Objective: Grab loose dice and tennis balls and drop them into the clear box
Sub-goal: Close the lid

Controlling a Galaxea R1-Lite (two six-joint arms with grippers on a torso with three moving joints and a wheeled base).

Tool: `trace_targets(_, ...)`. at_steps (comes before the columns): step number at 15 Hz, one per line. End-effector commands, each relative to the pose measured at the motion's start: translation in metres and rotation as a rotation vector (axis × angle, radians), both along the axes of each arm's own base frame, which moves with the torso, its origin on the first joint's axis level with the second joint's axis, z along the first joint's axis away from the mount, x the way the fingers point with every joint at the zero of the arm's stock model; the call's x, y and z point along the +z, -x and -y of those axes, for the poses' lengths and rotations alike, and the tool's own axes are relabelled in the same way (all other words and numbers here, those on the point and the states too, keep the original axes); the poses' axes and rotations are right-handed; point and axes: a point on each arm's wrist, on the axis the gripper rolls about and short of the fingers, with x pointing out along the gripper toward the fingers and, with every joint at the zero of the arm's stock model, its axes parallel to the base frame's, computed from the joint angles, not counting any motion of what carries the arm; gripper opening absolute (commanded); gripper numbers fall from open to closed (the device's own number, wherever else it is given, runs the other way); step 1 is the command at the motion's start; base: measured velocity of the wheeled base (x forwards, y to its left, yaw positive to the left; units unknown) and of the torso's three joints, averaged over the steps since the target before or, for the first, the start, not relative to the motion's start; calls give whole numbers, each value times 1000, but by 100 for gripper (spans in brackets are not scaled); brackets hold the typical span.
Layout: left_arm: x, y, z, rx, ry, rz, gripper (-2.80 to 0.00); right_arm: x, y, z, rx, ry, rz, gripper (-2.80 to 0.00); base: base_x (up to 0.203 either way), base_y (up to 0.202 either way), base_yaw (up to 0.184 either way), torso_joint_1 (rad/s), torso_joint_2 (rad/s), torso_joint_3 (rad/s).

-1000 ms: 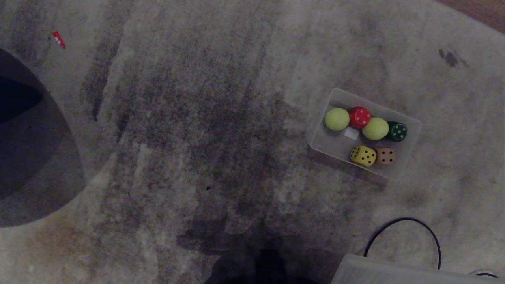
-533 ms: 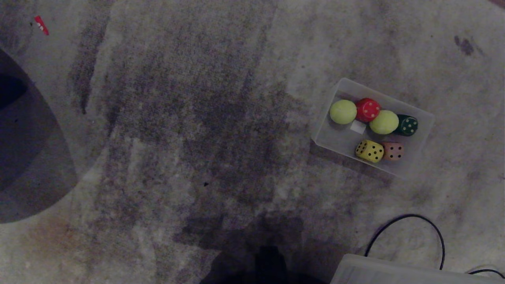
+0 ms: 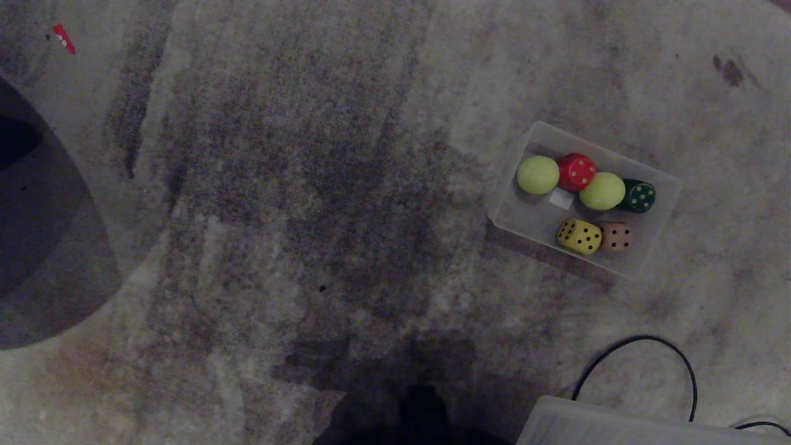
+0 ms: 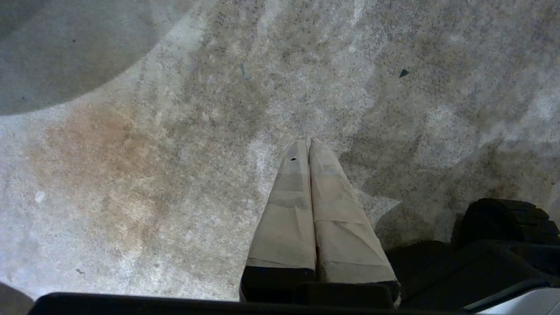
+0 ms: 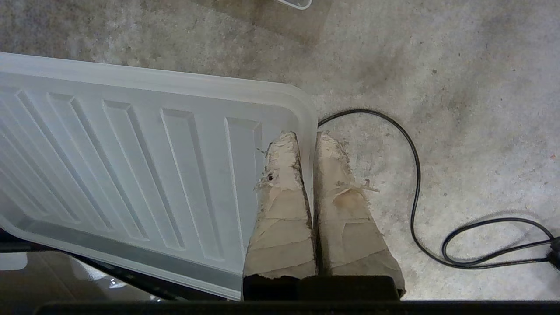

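Observation:
The clear box lies on the carpet at the right of the head view. Inside it are two tennis balls and several dice: red, dark green, yellow and peach. I see no loose dice or balls on the carpet. Neither arm shows in the head view. My left gripper is shut and empty above bare carpet. My right gripper is shut and empty, hanging over the edge of a ribbed lid.
A translucent ribbed lid lies near me at the lower right. A black cable loops beside it. A small red scrap lies far left. A dark rounded shape fills the left edge.
The whole head picture shifted a little a second ago, so the camera moved. The box and its contents have not moved, and the last half second is still.

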Motion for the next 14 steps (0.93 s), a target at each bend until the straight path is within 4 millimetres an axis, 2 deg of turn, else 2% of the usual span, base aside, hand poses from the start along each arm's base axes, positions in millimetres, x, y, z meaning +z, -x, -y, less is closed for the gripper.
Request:
trace_targets(1, 0, 0, 0, 1, 1, -3, -280, 0, 0, 0, 0, 0, -1, -280, 0, 0, 0, 0, 0, 0)
trace_targets(14, 0, 0, 0, 1, 1, -3, -280, 0, 0, 0, 0, 0, -2, -280, 0, 0, 0, 0, 0, 0)
